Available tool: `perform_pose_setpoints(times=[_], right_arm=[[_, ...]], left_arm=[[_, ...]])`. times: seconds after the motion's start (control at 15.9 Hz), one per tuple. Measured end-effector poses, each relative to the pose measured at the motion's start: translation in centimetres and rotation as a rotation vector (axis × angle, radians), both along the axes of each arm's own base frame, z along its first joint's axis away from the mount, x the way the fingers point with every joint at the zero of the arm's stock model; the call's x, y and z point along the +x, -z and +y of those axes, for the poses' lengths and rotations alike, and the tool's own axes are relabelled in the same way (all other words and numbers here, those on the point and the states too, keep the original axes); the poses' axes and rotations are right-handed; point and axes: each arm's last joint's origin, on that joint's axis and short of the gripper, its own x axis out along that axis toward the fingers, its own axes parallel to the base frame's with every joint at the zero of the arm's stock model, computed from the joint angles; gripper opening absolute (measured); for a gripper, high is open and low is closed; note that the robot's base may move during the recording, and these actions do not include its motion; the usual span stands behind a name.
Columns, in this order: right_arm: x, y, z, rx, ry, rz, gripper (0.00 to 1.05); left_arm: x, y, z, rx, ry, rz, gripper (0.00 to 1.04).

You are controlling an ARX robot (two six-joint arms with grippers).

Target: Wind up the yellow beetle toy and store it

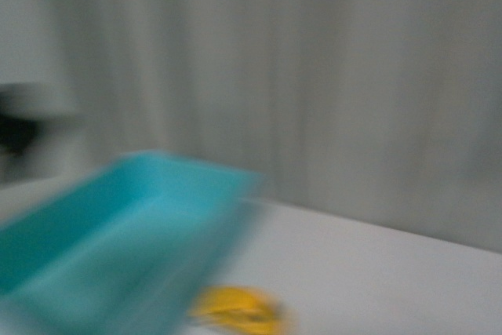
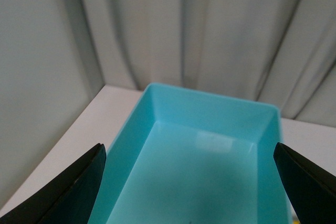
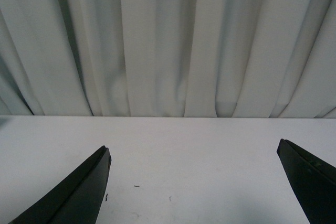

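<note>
While front cam is blurred, yellow beetle toy lies on bench just beside teal bin, ungrasped. Left gripper spread above bin, right gripper spread over bench. Risk: poor view → missed pick; toy nudged, rolls off.

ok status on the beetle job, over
Open and empty: left gripper facing teal bin, right gripper over table. Blurred yellow beetle toy on table beside bin. Nothing seen blocking bin.

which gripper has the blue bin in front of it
The left gripper: the bin shows between its open fingers. The right gripper, also open, faces only bare table and curtain.
</note>
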Motion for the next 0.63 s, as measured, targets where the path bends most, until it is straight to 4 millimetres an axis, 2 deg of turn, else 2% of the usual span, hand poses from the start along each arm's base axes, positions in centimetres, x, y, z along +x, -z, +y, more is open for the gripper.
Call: perform_pose_setpoints(times=[0.06,0.32,0.38,0.5,0.63], right_arm=[[0.0,0.0,0.0,0.0,-0.001,0.0,0.98],[0.0,0.0,0.0,0.0,-0.001,0.0,0.98],[0.0,0.0,0.0,0.0,0.0,0.0,0.98],[0.0,0.0,0.0,0.0,0.0,0.0,0.98],[0.0,0.0,0.0,0.0,0.0,0.001,0.98]], left_arm=[[3.4,-1.5,-0.1,0.071,0.127,0.026,0.98],[10.1,-2.8,-1.3,0.253,0.454,0.17,0.98],[11.6,-3.1,-1.8,0.318,0.529,0.213,0.98],[14.3,-3.2,-3.8,0.47,0.779,0.329,0.98],[16.2,-2.5,-6.0,0.686,0.96,0.508,0.98]])
